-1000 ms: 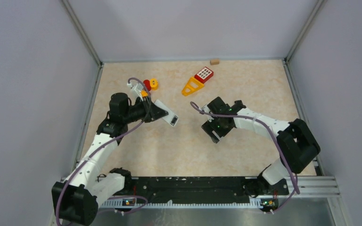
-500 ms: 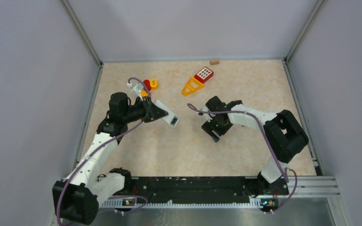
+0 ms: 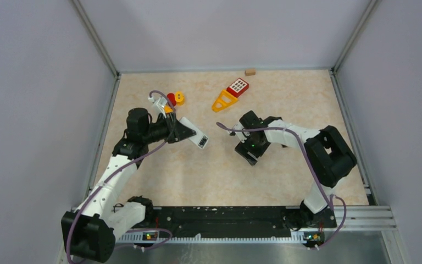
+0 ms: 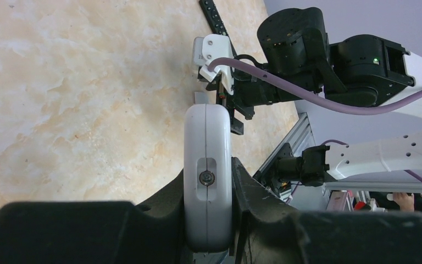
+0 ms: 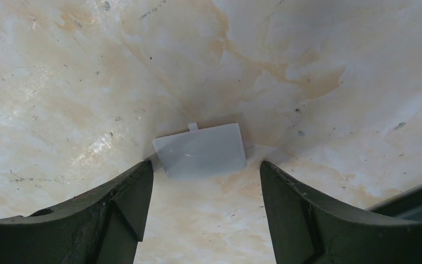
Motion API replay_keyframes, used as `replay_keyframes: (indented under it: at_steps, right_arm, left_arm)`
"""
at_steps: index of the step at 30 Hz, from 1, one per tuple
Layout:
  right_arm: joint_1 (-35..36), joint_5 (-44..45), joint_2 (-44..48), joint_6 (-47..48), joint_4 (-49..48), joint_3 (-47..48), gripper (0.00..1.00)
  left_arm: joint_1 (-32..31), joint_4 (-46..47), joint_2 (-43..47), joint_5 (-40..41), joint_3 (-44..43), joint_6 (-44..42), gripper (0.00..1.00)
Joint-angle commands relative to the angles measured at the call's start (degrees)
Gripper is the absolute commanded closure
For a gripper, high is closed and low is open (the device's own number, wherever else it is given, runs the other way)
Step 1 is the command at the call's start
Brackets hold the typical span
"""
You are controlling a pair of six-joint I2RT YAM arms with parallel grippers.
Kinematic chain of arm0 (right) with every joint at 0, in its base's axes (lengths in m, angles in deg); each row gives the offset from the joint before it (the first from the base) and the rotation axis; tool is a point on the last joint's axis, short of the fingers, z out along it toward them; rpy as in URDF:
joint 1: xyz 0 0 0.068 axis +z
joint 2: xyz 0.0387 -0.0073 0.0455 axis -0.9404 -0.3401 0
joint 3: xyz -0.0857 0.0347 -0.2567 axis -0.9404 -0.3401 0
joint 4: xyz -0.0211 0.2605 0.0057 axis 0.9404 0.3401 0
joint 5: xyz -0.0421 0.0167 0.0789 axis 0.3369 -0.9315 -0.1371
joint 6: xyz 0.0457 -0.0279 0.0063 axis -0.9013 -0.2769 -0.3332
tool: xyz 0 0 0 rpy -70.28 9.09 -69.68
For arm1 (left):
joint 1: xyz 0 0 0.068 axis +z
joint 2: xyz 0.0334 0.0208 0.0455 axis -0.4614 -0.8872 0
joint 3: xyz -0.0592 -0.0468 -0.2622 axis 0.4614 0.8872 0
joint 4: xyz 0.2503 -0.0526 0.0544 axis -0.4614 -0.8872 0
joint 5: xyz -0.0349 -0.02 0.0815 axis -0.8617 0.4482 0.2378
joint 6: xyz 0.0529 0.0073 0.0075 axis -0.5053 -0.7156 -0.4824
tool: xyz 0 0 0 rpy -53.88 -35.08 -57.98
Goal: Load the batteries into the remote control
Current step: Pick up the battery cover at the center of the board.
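Remote control (image 4: 207, 132) is clamped edge-on in the left gripper (image 4: 207, 179). The jaws are narrow on its two broad faces and the free end points out over the table (image 5: 307, 55) towards the other arm.

Right gripper (image 5: 203, 181) is wide open, low over the table and holding nothing. A small pale battery cover (image 5: 200, 150) lies flat between its fingers, tab facing away and clear of both.

Batteries: not found in any view. From above, a dark patch shows near the free end of the remote. I cannot tell whether that is the open bay, or whether any cells are seated.

Judgement: the step in hand looks like picking up the cover, which suggests late in the task. Unconfirmed.

Risks from here:
- The cover is thin and flush on the table. Closing fingers may ride over it or shove it along instead of gripping it.
- Coming down too low would jam the fingertips on the table.
- An off-centre pinch could spin the cover, leaving the tab misaligned for refitting.
- The remote is gripped near one end only. Pressure on the free end could pivot it in the jaws.
- If the bay is unloaded, closing it now would waste the step.
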State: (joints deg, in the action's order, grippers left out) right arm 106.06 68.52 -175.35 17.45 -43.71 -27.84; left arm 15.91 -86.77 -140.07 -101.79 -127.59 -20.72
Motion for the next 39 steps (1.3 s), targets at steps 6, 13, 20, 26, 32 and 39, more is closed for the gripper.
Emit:
replay_keyframes:
  at_steps: [6, 13, 20, 26, 32, 39]
  right_arm:
    - [-0.6, -2.2, -2.6, 3.7, -1.1, 2.4, 0.29]
    - [-0.6, -4.4, -2.7, 4.4, -0.2, 2.0, 0.36]
    - [-0.6, -5.1, -2.5, 4.3, 0.3, 2.0, 0.46]
    - [-0.6, -5.2, 0.4, 3.1, -1.3, 2.0, 0.53]
    - [-0.5, -10.2, 12.0, 1.2, -6.0, 0.4, 0.54]
    - [5.8, -12.1, 26.2, -2.6, -13.7, -0.5, 0.54]
  left_arm:
    - [0.6, 2.7, 0.0, -1.9, -1.8, 0.2, 1.0]
    - [0.7, 2.8, 0.0, -2.1, -1.6, 0.3, 1.0]
    - [0.8, 2.8, 0.0, -2.3, -1.4, 0.3, 1.0]
    - [0.9, 2.5, 0.3, -1.2, -0.9, 0.3, 1.0]
    - [0.8, 10.1, 0.0, 0.7, 3.8, 4.6, 1.0]
    - [-0.4, 30.8, -1.7, 2.8, 11.3, 15.1, 1.0]
